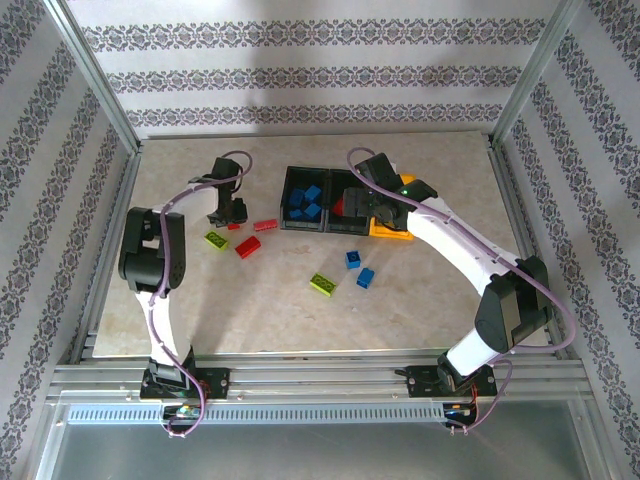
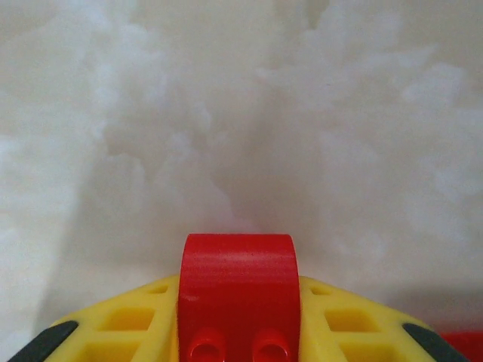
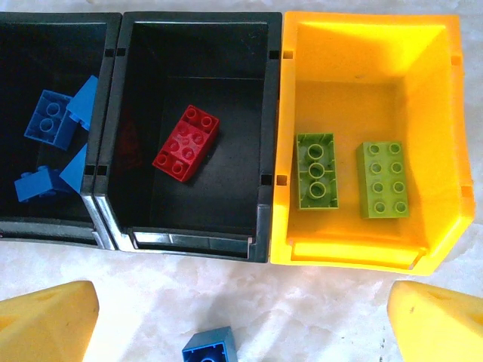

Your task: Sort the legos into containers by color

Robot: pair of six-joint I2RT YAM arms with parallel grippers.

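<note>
— What lies under me, apart from my work?
— A pale marbled tabletop (image 1: 430, 300), mottled cream and grey.
— And around me?
— Walls (image 1: 300, 70) papered in grey floral stripes, slanting metal posts (image 1: 95, 75) at the back corners, and a ribbed aluminium rail (image 1: 320, 380) along the near edge.

The top camera looks down from above the near edge over the whole table (image 1: 430, 300). The left wrist camera sits close above the tabletop, a red brick (image 2: 238, 290) at its lower edge. The right wrist camera looks straight down on the bins (image 3: 275, 136), shared with the top view.
</note>
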